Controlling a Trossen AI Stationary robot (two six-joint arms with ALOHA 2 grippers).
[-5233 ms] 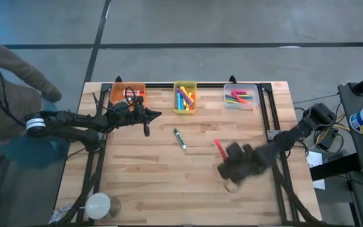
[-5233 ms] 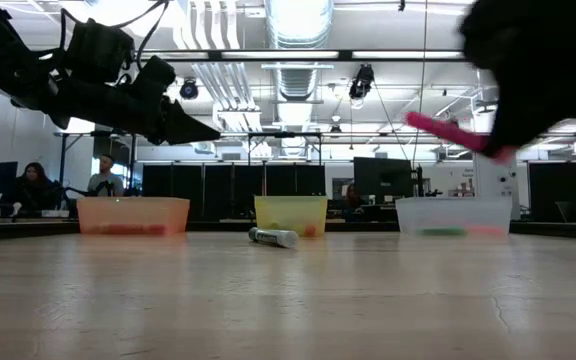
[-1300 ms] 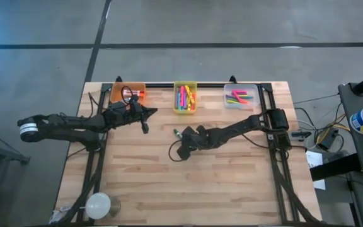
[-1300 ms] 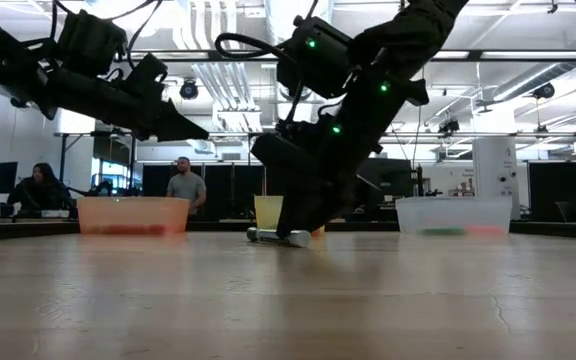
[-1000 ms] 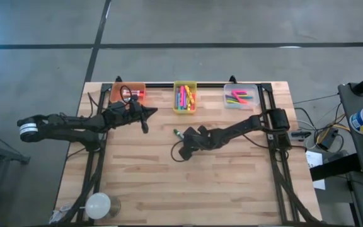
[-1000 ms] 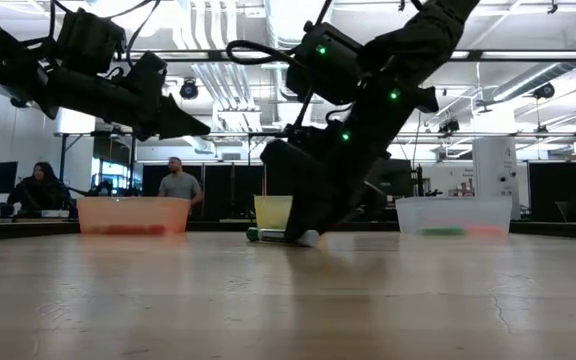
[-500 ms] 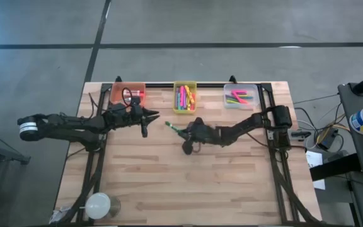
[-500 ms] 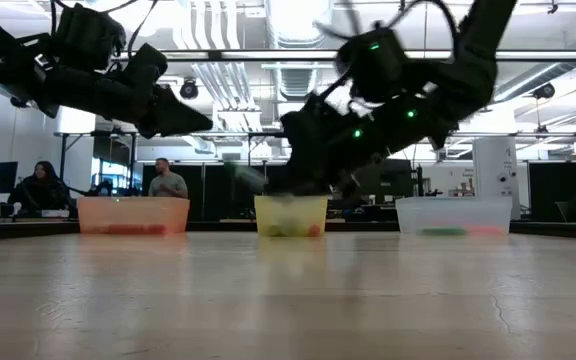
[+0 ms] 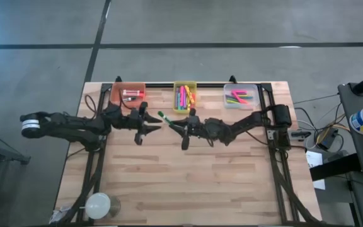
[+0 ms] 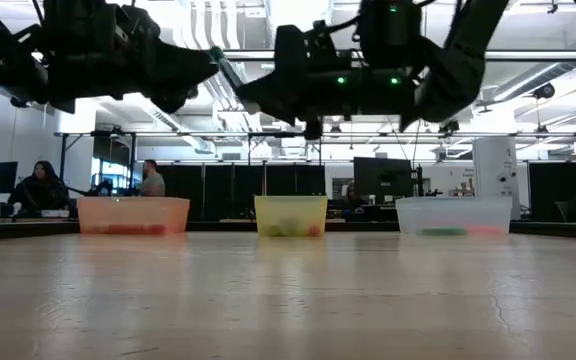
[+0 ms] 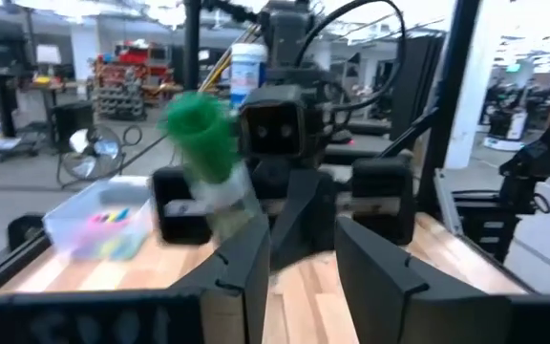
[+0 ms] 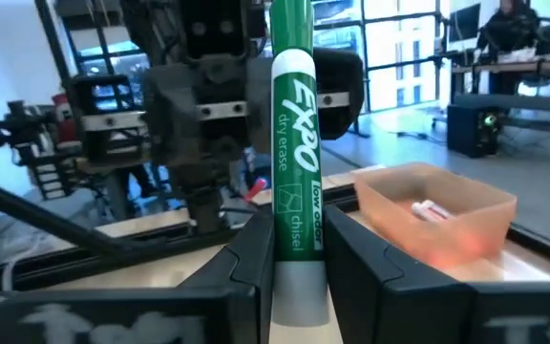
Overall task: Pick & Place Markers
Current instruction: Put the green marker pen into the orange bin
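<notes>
Three small bins are sitting in a row along the table's [image 9: 188, 183] far edge: one orange bin [image 9: 128, 94], one yellow bin [image 9: 184, 98] beside it, and one clear bin [image 9: 240, 96] on the yellow one's other side. One green marker [image 12: 292, 134] is hanging in the air just in front of the yellow bin. Each bin is holding several markers, too small to count. Two dark arms are meeting over the table. One white ball-like thing [image 9: 97, 204] is lying at the near corner, well apart from the bins.
</notes>
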